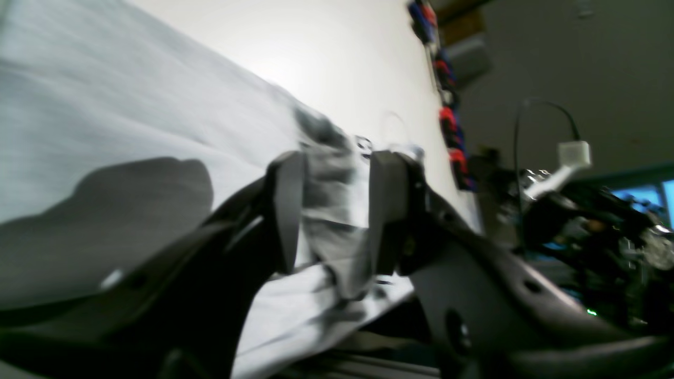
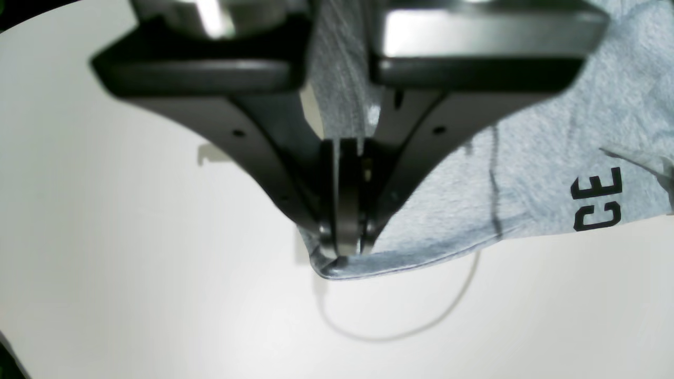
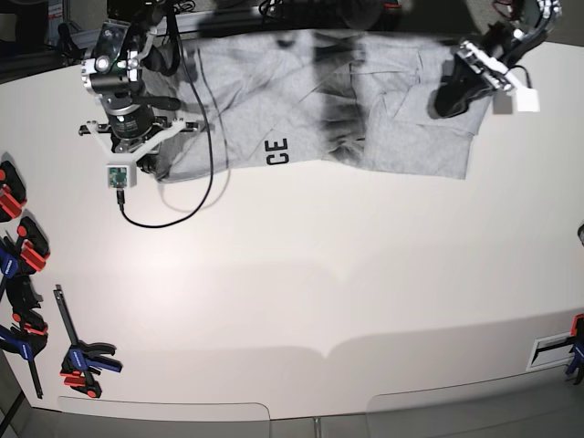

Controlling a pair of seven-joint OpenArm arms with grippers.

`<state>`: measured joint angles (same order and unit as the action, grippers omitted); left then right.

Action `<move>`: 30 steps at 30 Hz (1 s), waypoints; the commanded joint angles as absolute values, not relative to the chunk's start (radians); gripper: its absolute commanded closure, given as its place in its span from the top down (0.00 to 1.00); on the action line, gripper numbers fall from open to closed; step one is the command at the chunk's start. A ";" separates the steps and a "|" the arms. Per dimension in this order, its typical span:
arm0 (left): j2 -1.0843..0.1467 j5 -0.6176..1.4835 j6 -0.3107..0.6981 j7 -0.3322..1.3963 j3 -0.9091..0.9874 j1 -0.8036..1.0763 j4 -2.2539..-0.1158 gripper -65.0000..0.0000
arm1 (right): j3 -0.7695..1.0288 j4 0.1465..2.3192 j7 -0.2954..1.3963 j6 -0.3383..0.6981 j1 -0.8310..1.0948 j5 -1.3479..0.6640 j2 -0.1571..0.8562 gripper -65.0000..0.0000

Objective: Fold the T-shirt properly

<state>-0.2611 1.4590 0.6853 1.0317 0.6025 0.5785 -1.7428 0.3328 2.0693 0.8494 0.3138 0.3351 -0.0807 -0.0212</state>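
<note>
Right tool (image 2: 345, 247) pinches T-shirt (image 2: 553, 131) hem; left tool (image 1: 329, 210) blurred, parted above bunched cloth; lettering partly hidden.

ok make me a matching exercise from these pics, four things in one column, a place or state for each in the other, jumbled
Things:
1. right gripper
2. left gripper
3. T-shirt
4. clamps

Places or states:
a. along the table's edge, far from the cloth
b. jaws apart and empty, above grey cloth
c. spread at the table's far side, black letters showing
d. shut on a hem

Pairs: 1-d, 2-b, 3-c, 4-a
</note>
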 commanded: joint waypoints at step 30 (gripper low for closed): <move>-0.350 0.332 0.698 0.542 0.323 0.820 -1.994 0.29 | 0.334 2.090 0.830 0.368 0.313 -0.195 0.033 0.00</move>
<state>-0.3408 0.3153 0.6930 0.5602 0.3145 0.8101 -1.9785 0.3309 2.0693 0.8536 0.3599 0.3187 -0.1848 0.0284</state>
